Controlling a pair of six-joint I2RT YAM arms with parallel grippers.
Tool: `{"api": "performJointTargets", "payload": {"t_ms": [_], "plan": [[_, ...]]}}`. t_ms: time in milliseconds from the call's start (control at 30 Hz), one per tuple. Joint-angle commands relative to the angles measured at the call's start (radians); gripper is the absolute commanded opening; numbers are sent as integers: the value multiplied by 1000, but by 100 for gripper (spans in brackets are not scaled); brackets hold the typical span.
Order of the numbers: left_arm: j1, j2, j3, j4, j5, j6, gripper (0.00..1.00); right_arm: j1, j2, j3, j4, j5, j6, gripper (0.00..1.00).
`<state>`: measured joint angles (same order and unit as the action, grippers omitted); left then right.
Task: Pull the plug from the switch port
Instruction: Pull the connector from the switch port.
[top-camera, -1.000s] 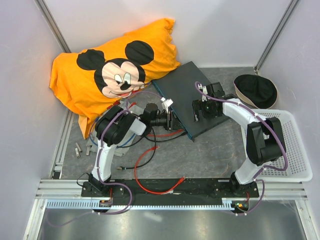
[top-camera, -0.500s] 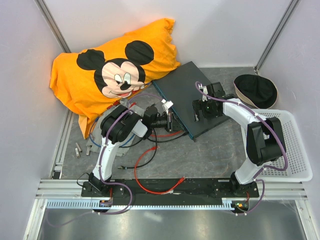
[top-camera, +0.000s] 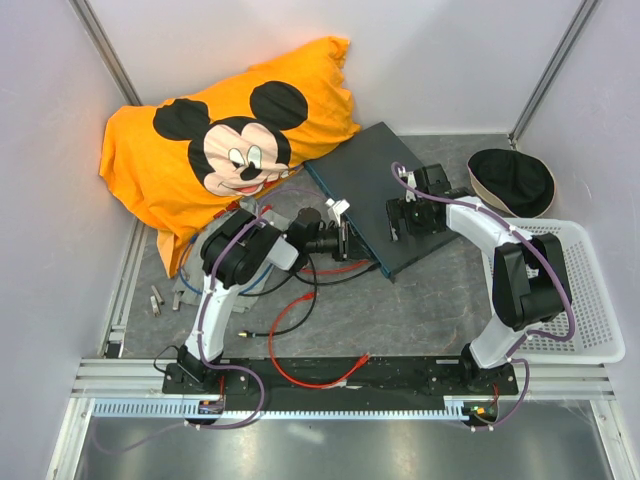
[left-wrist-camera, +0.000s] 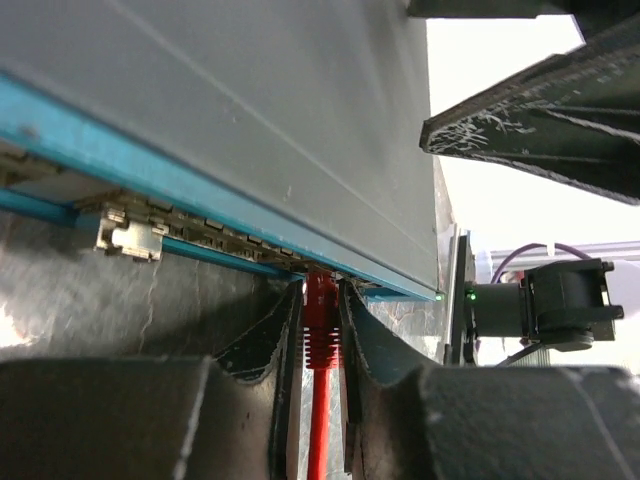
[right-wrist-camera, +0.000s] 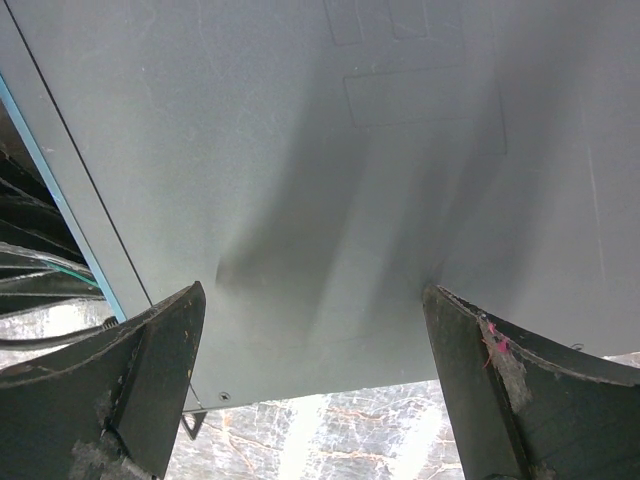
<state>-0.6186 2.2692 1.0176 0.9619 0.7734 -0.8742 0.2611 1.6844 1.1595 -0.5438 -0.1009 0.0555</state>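
So the switch (top-camera: 375, 195) is a big flat dark grey metal slab, lying at an angle on the table (top-camera: 420, 310) a bit past the middle, closer to the far edge. Its lid is smooth matte sheet metal with some faint scuffs. Its long narrow teal face points toward the table's left side, with a row of little sockets and a small bent metal bracket (left-wrist-camera: 130, 238) along it.

The left gripper (top-camera: 342, 234) is right up against that teal face. From its wrist cam, the red plug (left-wrist-camera: 320, 305) sits in a socket, glossy plastic with a ribbed boot and a red cable (left-wrist-camera: 318, 430) dropping straight out of it. The 2 dark fingers (left-wrist-camera: 275, 345) are narrowed in and pinch the plug from both sides, worn pads right against it.

The right gripper (right-wrist-camera: 312, 295) is spread as wide as it goes, holding nothing, with both chunky scratched fingertips down on the lid toward the switch's near edge.

Other stuff: a soft, crumpled orange Mickey Mouse pillow (top-camera: 230, 140) in the far left corner, a black round cap (top-camera: 512, 180) near the far right corner, and a white perforated plastic basket (top-camera: 590, 300) along the right edge. Loose red and black cables (top-camera: 295, 318) curl over the mottled grey surface toward the near edge.
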Motion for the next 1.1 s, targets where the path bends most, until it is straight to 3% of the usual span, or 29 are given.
{"api": "performJointTargets", "payload": {"t_ms": [0, 267, 333, 433, 467, 500, 567, 667, 833, 867, 933, 967, 1000, 1067], "plan": [[-50, -43, 99, -314, -42, 144, 2, 4, 28, 8, -4, -28, 6, 98], [-15, -119, 30, -387, 154, 382, 2, 3, 26, -11, -1, -20, 0, 98], [-15, -93, -4, -306, 212, 325, 2, 4, 24, -15, 1, -20, 1, 98], [-15, -62, -75, -134, 152, 157, 2, 3, 20, -20, -2, -17, 1, 98], [-15, -50, -141, -18, 138, 76, 2, 4, 20, -21, -2, -17, 1, 98], [-15, -21, -172, 212, 112, -85, 2, 4, 18, -23, -4, -17, 3, 98], [-15, 4, -165, 285, 73, -188, 2, 3, 20, -24, -4, -19, 4, 98], [-7, 9, -35, 143, 168, -162, 2, 3, 21, -18, -7, -17, 0, 98], [65, 24, 191, -361, 454, 73, 2, 3, 26, -29, 1, -25, -6, 98], [74, 44, 228, -359, 493, 81, 2, 3, 28, -34, 4, -25, -9, 98], [103, 65, 207, -196, 539, -87, 1, 4, 26, -47, 8, -19, -14, 98], [120, 88, 134, 110, 526, -188, 2, 4, 26, -50, 7, -20, -16, 98], [126, 110, 104, 320, 505, -408, 2, 4, 24, -55, 8, -20, -16, 98], [134, 197, 58, 699, 404, -587, 2, 3, 21, -58, 10, -20, -16, 98]]}}
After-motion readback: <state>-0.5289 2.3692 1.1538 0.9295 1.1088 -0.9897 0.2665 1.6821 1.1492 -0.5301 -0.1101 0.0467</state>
